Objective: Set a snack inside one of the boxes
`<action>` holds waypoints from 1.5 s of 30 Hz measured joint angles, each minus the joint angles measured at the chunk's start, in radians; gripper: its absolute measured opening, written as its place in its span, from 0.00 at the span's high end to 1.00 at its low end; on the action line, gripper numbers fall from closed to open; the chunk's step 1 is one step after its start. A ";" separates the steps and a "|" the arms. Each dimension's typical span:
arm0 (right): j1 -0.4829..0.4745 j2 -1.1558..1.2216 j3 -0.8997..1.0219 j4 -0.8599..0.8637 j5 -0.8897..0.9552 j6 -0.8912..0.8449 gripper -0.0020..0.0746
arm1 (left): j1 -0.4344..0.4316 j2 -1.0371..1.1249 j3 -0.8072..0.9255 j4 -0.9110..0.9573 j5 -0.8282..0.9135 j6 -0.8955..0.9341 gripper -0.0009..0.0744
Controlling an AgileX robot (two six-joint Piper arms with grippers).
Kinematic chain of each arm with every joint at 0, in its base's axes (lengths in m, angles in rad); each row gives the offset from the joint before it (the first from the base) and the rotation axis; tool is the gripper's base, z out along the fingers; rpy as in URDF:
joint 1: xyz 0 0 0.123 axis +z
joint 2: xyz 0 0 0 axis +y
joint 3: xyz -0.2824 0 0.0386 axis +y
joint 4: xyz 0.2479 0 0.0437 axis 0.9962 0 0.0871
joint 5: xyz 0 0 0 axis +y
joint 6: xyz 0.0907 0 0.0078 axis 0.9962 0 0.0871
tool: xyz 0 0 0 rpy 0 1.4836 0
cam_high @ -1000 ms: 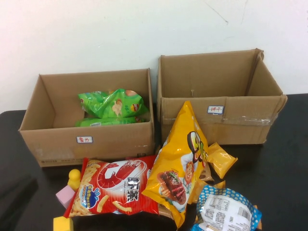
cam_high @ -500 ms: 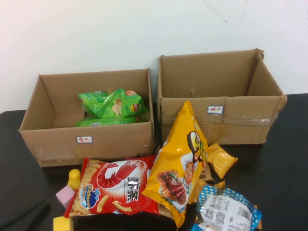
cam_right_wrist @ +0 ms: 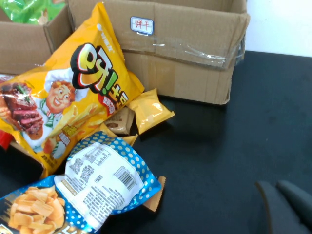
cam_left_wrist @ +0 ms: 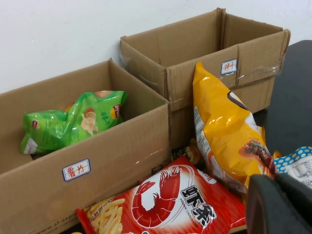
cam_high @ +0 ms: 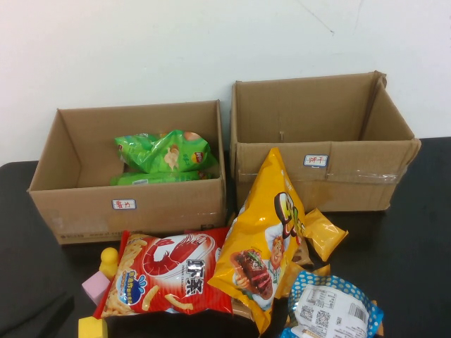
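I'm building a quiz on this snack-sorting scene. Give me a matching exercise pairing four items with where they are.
Left gripper and right gripper show only at their wrist views' edges.

Items:
1. green chip bag
2. red shrimp-stick bag
3. yellow bag
4. blue dotted bag

Places:
A. leaning against the right box
B. inside the left box
C. nearest the robot, on its right
D. flat before the left box

Pairs: 1-B, 2-D, 3-A, 4-C

Two open cardboard boxes (cam_high: 318,151) stand along the surface's far edge; green bag (cam_high: 165,151) inside the left one; red shrimp-chip bag (cam_high: 169,274) (lying flat) at the near edge.
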 joint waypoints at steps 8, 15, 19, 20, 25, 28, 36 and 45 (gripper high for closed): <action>0.000 0.000 0.000 -0.002 0.000 0.000 0.97 | 0.004 -0.013 0.036 -0.054 0.000 0.003 0.99; 0.000 0.000 0.000 -0.002 0.000 0.000 0.97 | 0.158 -0.153 0.112 -0.375 0.007 0.162 0.99; 0.000 0.000 0.000 -0.002 0.000 0.000 0.97 | 0.328 -0.252 0.158 -0.593 -0.029 0.369 0.99; 0.000 0.000 0.000 -0.002 0.000 0.000 0.97 | 0.418 -0.297 0.185 -0.686 -0.054 0.462 0.99; 0.000 0.000 0.000 -0.002 0.000 0.000 0.97 | 0.569 -0.333 0.257 -0.773 -0.078 0.519 0.99; 0.000 0.000 0.001 -0.002 0.000 0.000 0.97 | 0.629 -0.333 0.275 -0.801 -0.076 0.555 0.99; 0.000 0.000 0.001 -0.002 0.000 0.000 0.97 | 0.664 -0.333 0.275 -0.911 -0.060 0.812 0.99; 0.000 0.000 0.001 -0.002 0.000 0.001 0.97 | 0.794 -0.333 0.275 -0.943 0.001 0.865 0.99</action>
